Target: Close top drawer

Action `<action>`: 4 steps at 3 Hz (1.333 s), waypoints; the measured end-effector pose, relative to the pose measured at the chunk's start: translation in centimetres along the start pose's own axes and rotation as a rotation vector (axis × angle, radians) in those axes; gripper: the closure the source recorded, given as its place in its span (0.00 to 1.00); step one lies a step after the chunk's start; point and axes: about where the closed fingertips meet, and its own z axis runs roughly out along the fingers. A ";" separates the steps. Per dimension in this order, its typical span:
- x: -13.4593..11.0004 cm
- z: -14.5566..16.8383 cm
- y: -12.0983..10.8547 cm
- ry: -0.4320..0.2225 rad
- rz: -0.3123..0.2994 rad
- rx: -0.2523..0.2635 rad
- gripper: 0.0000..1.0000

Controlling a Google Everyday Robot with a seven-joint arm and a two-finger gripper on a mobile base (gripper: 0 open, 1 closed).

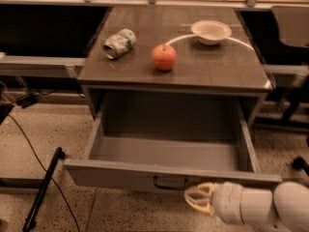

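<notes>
The cabinet [193, 76] fills the middle, its drawer [116, 174] pulled far out toward the camera. The arm [270, 209] comes in from the lower right, with the gripper [199, 200] just below the drawer front, right of centre; it is closed. On top sit a bowl [211, 32] at back right, an apple [164, 57] mid-top, and a can [119, 43] on its side at left

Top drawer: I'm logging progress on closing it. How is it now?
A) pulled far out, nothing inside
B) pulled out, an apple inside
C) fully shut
A: the top drawer stands far out with its bare floor showing; the gripper is low at its front, right of the handle.
</notes>
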 end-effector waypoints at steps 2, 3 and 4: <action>-1.8 1.4 -2.6 -0.033 -0.043 0.017 1.00; -1.3 1.5 -3.9 -0.041 -0.077 0.078 1.00; 0.1 1.7 -6.9 -0.072 -0.134 0.148 1.00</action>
